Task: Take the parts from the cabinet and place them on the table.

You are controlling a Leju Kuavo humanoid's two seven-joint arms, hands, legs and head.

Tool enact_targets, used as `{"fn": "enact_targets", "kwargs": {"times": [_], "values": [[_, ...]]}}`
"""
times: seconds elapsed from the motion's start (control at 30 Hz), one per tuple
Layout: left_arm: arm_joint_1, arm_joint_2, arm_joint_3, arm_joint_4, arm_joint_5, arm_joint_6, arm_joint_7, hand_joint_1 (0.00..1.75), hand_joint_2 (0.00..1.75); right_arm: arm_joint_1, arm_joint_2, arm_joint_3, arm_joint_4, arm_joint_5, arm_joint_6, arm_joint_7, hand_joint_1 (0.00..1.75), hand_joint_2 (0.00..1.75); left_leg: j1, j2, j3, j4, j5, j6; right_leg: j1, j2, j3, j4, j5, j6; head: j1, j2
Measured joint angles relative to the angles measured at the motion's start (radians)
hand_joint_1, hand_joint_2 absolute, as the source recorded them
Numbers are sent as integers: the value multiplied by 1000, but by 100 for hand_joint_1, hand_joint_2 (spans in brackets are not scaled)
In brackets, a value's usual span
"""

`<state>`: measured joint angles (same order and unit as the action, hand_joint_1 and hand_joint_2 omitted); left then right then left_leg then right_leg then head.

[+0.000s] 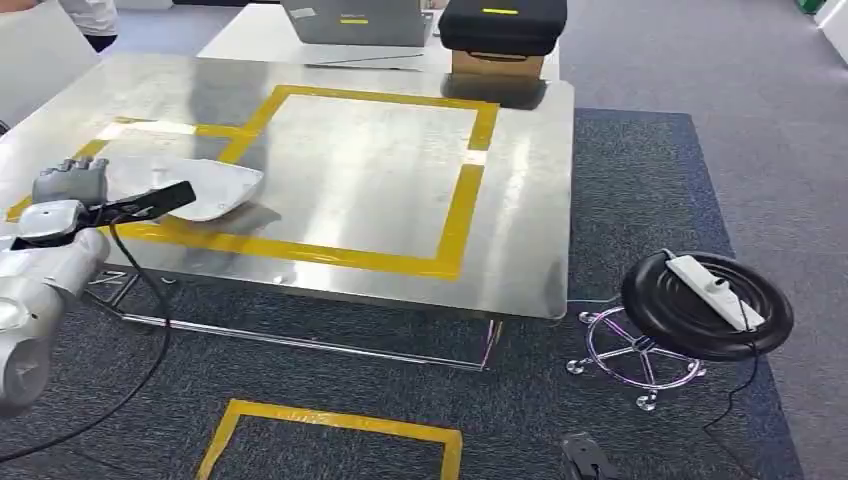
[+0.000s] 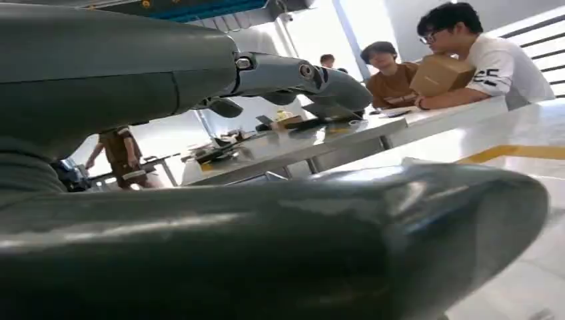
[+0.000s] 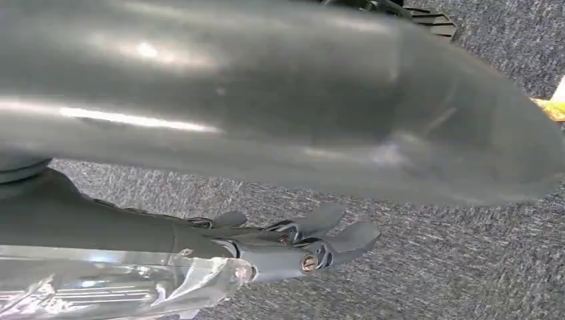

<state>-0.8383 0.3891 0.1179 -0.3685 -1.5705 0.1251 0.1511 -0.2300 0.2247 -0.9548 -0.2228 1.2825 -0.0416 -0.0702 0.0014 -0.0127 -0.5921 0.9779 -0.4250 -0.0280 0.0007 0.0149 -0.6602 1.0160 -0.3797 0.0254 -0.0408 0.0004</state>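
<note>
So the left hand [image 1: 72,182] is up at the near left corner of the metal table [image 1: 400,180], sitting right at the end of a pale, flat, curved part [image 1: 195,187]. The part lies on the tabletop, straddling the left side of the yellow tape square [image 1: 455,235]. Looks like the placing step to me, the bit where the part goes down on the table.

Is the hand actually gripping it or already off it? Honestly can't tell. From the head view the fingers sit at the part's end, and in the left wrist view the fingers [image 2: 313,77] reach out fairly straight with the thumb big and blurry in front, but the contact point is hidden.

The right hand [image 3: 293,243] hangs over the grey carpet [image 3: 433,267], fingers loosely curled and apart. There's some clear plastic film [image 3: 120,287] along the forearm side of it, but I can't make out whether the hand has hold of that.

A black stool [image 1: 705,305] with a white power strip [image 1: 715,288] on it sits off the table's near right corner.

Next move, I'd guess: make sure the part rests flat, let the fingers go fully slack, then lift the hand straight away without dragging it.
</note>
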Motion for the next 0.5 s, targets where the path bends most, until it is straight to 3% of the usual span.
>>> {"fn": "enact_targets", "kwargs": {"times": [0.3, 0.4, 0.43, 0.47, 0.5], "values": [[0, -6, 7, 0, 0, 16, 0, 0, 0, 1, 0, 0, 0, -1, 0, -1, 0, 0, -3, 0, -3, 7, -4, 6, -3, 0, 1, 0, 1, 3, 0, 0], [0, -7, 7, 0, 0, 16, 0, 0, 0, 2, 0, 0, 0, -1, 0, -2, 0, 0, -5, 0, -3, 8, -4, 11, -5, 1, 2, -5, 3, 9, -1, 0], [-1, -8, 6, 0, 0, 16, 0, 0, 0, 2, 0, 0, 0, -1, 0, -2, 0, 0, 3, 3, 1, -1, 8, 18, -1, 3, 1, -2, 5, 15, -1, 0], [-2, -9, 6, 0, 0, 16, 0, 0, 0, 3, 0, 0, 0, -2, 0, -2, 0, 0, 7, 9, 4, -4, 11, 20, -2, 0, -9, 14, -17, 18, 0, 0], [-4, -10, 6, 0, 0, 16, 0, 0, 0, 3, 0, 0, 0, -2, 0, -2, 0, 0, 9, 10, 4, -4, 12, 22, -2, -2, -26, 66, -56, 22, 3, 0]]}}
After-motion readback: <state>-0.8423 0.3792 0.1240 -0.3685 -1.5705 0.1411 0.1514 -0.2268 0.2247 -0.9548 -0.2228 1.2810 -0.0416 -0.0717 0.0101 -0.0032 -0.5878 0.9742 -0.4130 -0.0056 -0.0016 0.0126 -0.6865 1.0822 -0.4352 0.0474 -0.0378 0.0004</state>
